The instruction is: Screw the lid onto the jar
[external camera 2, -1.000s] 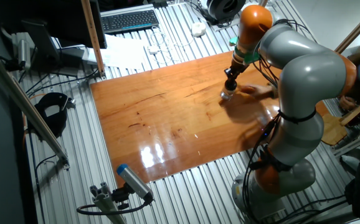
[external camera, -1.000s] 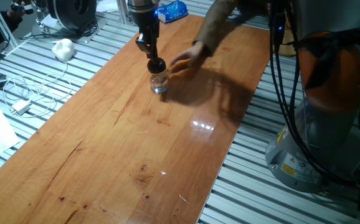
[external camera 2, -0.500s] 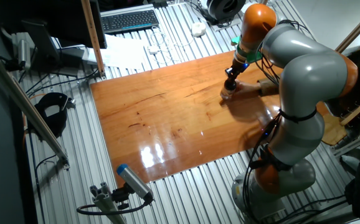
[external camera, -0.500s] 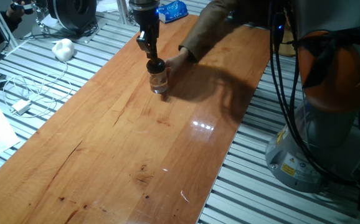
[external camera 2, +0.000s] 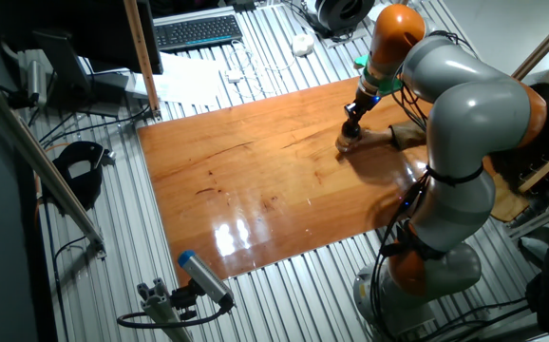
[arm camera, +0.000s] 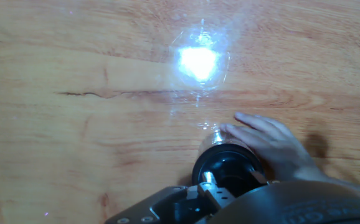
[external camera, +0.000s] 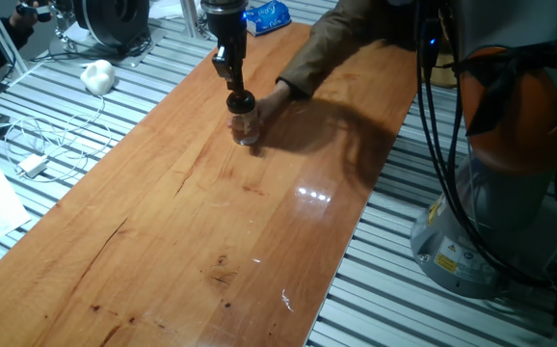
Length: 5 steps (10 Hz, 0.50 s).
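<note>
The small clear jar (external camera: 247, 127) stands upright on the wooden table (external camera: 192, 222) at its far part. The black lid (external camera: 241, 99) sits on top of the jar. My gripper (external camera: 237, 90) points straight down and is shut on the lid. A person's hand (external camera: 272, 96) reaches in from the right and grips the jar's side. In the other fixed view the jar (external camera 2: 347, 144) is below my gripper (external camera 2: 352, 123), with the hand (external camera 2: 377, 139) to its right. In the hand view the lid (arm camera: 227, 168) shows as a dark disc, with the person's fingers (arm camera: 270, 144) against it.
The person's sleeved arm (external camera: 341, 39) crosses the far right of the table. A white object (external camera: 97, 74), cables (external camera: 42, 145) and a blue packet (external camera: 265, 15) lie off the table to the left and back. The robot base (external camera: 510, 183) stands to the right.
The person's hand has moved left from beside the jar and closed on the jar's side. My gripper and the lid have stayed on top of the jar.
</note>
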Tool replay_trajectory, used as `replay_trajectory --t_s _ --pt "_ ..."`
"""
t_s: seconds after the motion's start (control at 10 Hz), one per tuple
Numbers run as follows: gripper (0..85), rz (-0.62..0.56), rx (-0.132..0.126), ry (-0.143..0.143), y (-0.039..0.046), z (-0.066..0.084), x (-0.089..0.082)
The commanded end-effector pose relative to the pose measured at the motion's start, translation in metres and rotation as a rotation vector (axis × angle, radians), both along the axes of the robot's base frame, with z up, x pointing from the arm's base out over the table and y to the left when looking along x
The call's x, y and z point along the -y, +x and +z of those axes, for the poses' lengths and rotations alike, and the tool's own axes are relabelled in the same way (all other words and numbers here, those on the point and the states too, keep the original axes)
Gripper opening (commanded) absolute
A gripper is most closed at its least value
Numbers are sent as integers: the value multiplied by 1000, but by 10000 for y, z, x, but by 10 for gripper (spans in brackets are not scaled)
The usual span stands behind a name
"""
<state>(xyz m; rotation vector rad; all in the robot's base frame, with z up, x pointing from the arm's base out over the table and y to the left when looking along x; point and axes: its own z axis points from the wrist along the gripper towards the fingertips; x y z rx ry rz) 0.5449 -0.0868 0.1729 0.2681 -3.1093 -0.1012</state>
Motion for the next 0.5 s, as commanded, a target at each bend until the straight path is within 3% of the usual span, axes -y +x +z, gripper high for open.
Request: replay_trajectory --t_s 0.0,0.1,0.2,0.4 --pt "170 -5 6 -6 1 1 -1" --pt "170 -8 8 -8 1 0 -2" --pt "340 -8 8 -8 0 0 -1" --pt "340 -11 7 -10 0 -1 -2"
